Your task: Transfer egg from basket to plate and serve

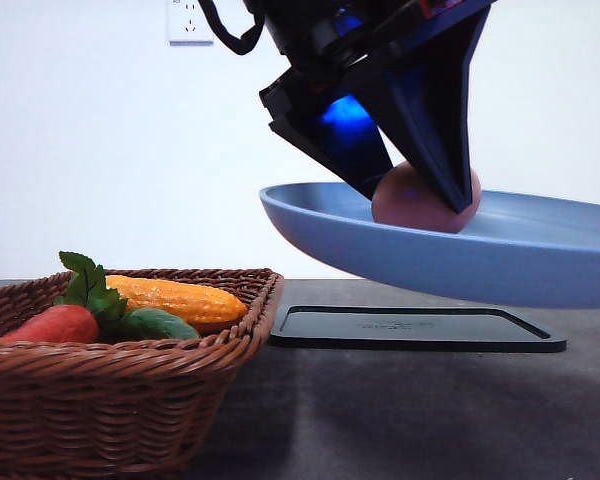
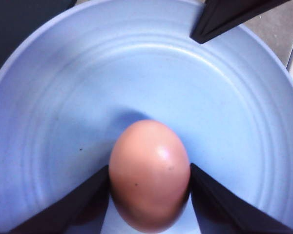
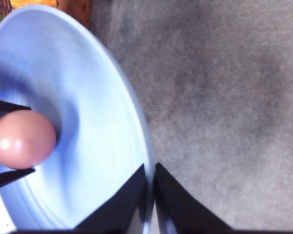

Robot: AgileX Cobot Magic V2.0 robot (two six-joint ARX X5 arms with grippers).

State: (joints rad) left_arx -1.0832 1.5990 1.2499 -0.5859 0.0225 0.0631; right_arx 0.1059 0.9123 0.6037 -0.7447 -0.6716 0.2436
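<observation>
The egg (image 2: pixel 149 175) was clamped by the left claw (image 2: pixel 149 187) inside the plate (image 2: pixel 63 97), whose rim was pinched by the right claw (image 3: pixel 150 195); release was judged next.

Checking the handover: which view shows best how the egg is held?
The left wrist view: the egg sits large between both left gripper fingers over the plate. The front view hides part of it; the right wrist view shows it sideways.
</observation>
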